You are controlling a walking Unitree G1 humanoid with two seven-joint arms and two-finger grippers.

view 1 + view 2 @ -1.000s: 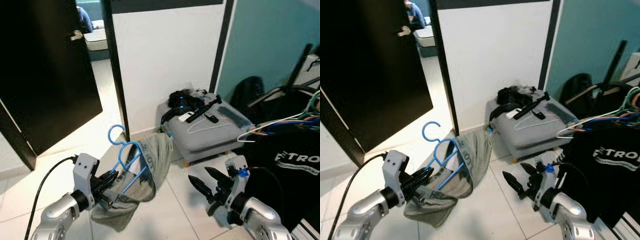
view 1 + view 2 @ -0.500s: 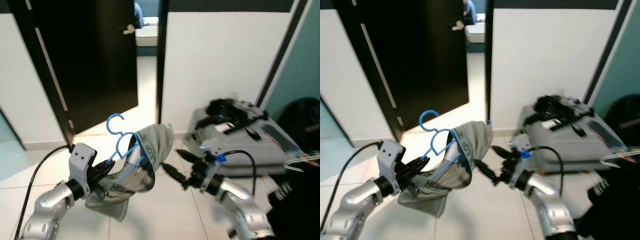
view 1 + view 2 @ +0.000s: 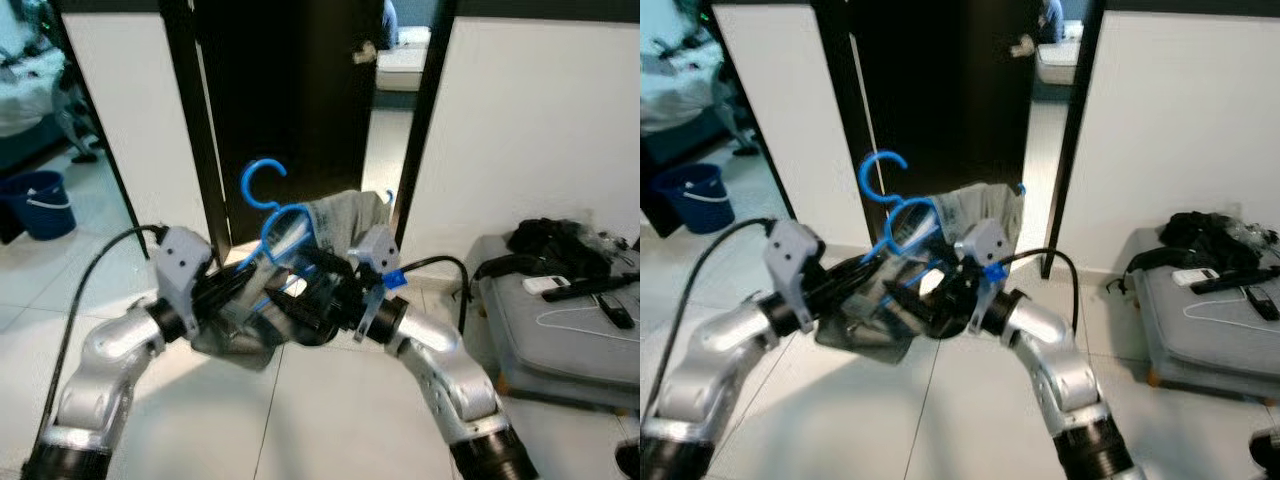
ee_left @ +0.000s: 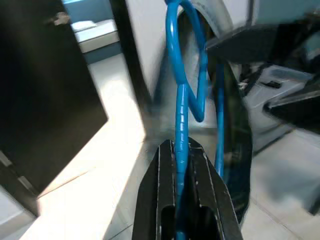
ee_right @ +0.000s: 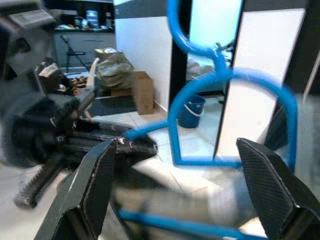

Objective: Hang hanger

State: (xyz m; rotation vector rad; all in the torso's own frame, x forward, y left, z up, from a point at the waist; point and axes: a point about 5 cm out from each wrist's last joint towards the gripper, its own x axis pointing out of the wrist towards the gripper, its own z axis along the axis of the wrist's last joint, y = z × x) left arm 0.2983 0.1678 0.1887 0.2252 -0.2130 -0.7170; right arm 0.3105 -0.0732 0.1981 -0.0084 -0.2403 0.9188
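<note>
A blue plastic hanger (image 3: 272,215) carries a grey garment (image 3: 350,213) draped over it, hook pointing up. My left gripper (image 3: 243,287) is shut on the hanger's left shoulder from the left; in the left wrist view its fingers (image 4: 162,170) clamp the blue bar (image 4: 181,115). My right gripper (image 3: 300,305) reaches in from the right, low against the garment. In the right wrist view its fingers (image 5: 95,185) stand wide apart, open, with the hanger's neck and shoulder (image 5: 226,80) between and beyond them, not touching.
A dark door (image 3: 290,90) stands ajar straight ahead, with a lit room and a person (image 3: 390,18) beyond. White wall panels flank it. A grey stool (image 3: 570,335) with black gear stands at the right. A blue bucket (image 3: 35,200) sits far left on the tiled floor.
The camera has swung left, bringing the door ahead. My right gripper has closed in from the right up to the hanger and garment. The left gripper keeps its hold and sits higher.
</note>
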